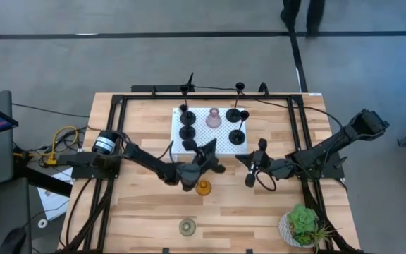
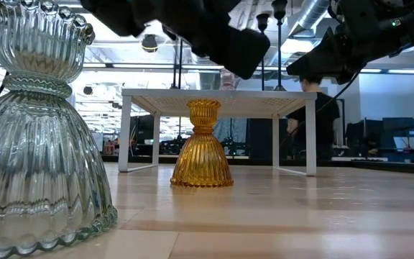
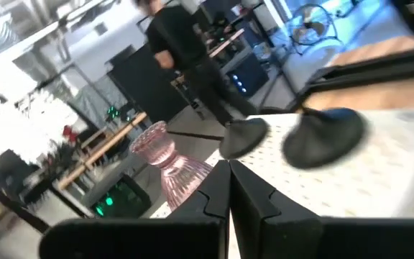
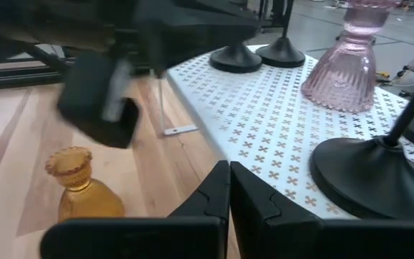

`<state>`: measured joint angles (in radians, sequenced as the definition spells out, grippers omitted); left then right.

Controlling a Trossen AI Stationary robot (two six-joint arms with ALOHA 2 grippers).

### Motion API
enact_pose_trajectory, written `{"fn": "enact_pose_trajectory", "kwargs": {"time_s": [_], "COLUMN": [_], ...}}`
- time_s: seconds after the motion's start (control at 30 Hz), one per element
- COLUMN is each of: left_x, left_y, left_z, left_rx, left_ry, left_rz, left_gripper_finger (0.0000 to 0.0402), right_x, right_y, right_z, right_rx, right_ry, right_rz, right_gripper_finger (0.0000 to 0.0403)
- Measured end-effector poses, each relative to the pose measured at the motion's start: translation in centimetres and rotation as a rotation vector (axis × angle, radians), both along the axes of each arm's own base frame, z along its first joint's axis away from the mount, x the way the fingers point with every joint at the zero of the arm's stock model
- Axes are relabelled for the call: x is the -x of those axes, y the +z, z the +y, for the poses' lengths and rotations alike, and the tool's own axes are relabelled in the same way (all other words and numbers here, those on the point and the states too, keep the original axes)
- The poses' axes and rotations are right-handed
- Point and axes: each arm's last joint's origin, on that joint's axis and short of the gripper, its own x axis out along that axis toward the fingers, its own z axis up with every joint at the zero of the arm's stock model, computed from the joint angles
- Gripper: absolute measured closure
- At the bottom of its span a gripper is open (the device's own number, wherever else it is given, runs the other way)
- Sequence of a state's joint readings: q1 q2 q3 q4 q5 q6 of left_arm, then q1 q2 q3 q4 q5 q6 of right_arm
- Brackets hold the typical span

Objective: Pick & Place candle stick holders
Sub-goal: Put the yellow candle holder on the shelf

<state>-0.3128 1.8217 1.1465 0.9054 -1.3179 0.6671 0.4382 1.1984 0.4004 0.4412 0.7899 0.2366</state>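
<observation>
While both are reaching inward with jaws shut empty, the left gripper (image 1: 208, 149) is hovering at twelve o'clock of the amber holder (image 1: 203, 188), the right gripper (image 1: 254, 164) at two o'clock.

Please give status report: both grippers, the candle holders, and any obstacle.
Left gripper and right gripper shut, empty, at white platform edge. Amber holder and pale green holder on table. No obstacle seen.

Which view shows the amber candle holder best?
The low view: the amber candle holder stands whole and unblocked on the table, before the white platform. The high view shows it small, from above; the right wrist view partly, at the edge; the left wrist view not at all.
</observation>
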Motion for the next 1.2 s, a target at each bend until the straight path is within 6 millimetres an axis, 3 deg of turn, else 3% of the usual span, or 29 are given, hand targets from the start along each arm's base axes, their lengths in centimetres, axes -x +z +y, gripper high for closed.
{"fn": "enact_pose_trajectory", "kwargs": {"time_s": [0.23, 0.43, 0.57, 0.67, 0.83, 0.93, 1.07, 1.2], "left_x": [2.2, 6.3, 10.1, 13.2, 17.0, 18.3, 19.1, 19.0], "left_y": [0.7, 2.4, 2.1, 0.7, -2.2, -3.8, -6.1, -7.9], "left_z": [-4.8, -6.8, -6.6, -6.0, -4.5, -3.1, -1.6, -1.0], "left_rx": [-0.067, -0.074, -0.049, -0.010, 0.051, 0.163, 0.310, 0.342], "left_ry": [-0.035, -0.116, -0.177, -0.267, -0.715, -0.908, -0.953, -0.980], "left_rz": [0.137, 0.136, 0.099, 0.037, -0.082, -0.147, -0.177, -0.119], "left_gripper_finger": [0.0397, 0.0399, 0.0397, 0.0397, 0.0398, 0.0398, 0.0398, 0.0397], "right_x": [0.0, 0.0, 0.0, 0.0, 0.0, 0.0, 0.0, 0.0], "right_y": [0.0, -0.1, -0.2, -0.2, -0.2, -0.2, -0.2, -0.2], "right_z": [0.2, 0.2, 0.3, 0.3, 0.3, 0.3, 0.2, 0.2], "right_rx": [-0.005, -0.008, -0.011, -0.011, -0.005, -0.005, -0.003, -0.002], "right_ry": [0.023, 0.045, 0.064, 0.063, 0.065, 0.063, 0.063, 0.062], "right_rz": [0.002, 0.012, 0.023, 0.023, 0.027, 0.027, 0.027, 0.028], "right_gripper_finger": [0.0403, 0.0403, 0.0403, 0.0403, 0.0403, 0.0403, 0.0403, 0.0403]}}
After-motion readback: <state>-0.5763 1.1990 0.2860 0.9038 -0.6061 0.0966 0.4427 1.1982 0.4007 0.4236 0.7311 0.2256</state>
